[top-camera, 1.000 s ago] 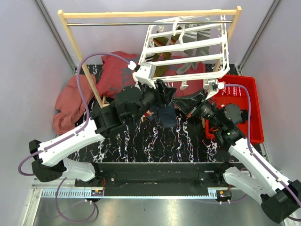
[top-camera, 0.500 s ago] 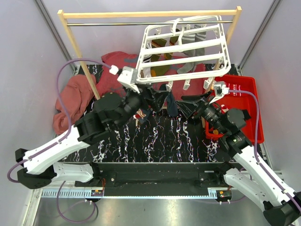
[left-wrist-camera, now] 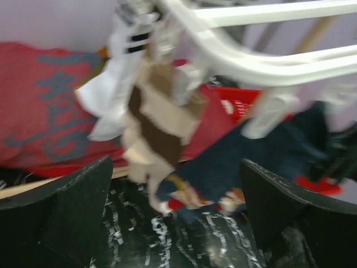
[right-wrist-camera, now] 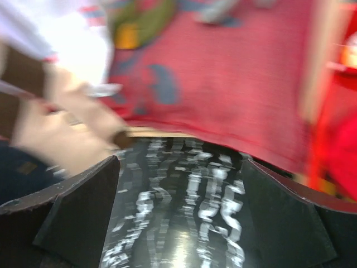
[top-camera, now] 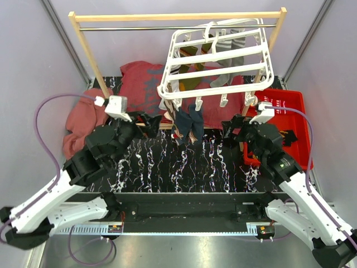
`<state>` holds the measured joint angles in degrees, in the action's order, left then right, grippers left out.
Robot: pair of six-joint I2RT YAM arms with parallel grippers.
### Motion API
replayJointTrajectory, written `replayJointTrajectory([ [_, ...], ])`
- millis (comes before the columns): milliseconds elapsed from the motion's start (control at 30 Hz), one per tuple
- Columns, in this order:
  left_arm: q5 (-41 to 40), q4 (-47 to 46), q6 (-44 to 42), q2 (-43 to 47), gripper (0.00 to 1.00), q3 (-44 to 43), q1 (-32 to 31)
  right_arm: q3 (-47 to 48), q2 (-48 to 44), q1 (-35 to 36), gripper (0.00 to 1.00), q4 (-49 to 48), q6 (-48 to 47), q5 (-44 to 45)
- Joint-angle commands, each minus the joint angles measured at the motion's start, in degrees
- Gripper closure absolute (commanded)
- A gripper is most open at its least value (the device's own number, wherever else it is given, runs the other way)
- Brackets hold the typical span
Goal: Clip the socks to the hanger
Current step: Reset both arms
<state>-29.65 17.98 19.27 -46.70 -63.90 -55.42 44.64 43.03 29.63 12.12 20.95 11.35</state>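
Left claw (top-camera: 150, 119), right claw (top-camera: 231, 127) agape

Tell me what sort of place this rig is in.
Probably a lab test booth: plain grey walls enclose a marbled black table, and a wooden rail frame carries the hanger beside a red bin.

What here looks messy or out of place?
The red cloths stand out: they lie crumpled in heaps along the back of the table, beneath the wooden rail. The socks hang clipped on the white hanger.
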Motion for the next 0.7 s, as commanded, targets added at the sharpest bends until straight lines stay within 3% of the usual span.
replayJointTrajectory([
  [0, 2.4, 3.6, 3.1, 4.9, 0.01, 5.3, 8.6, 4.8, -0.3, 0.3, 0.00, 11.8, 0.6, 18.2],
  [233, 0.7, 11.0, 2.2, 10.9, 0.01, 9.9, 19.6, 11.2, -0.5, 0.3, 0.00, 23.6, 1.4, 38.2],
  [667, -8.7, 17.5, -2.3, 28.1, 0.01, 9.4, 21.2, 24.6, -1.4, 0.3, 0.00, 31.4, -10.6, 46.2],
])
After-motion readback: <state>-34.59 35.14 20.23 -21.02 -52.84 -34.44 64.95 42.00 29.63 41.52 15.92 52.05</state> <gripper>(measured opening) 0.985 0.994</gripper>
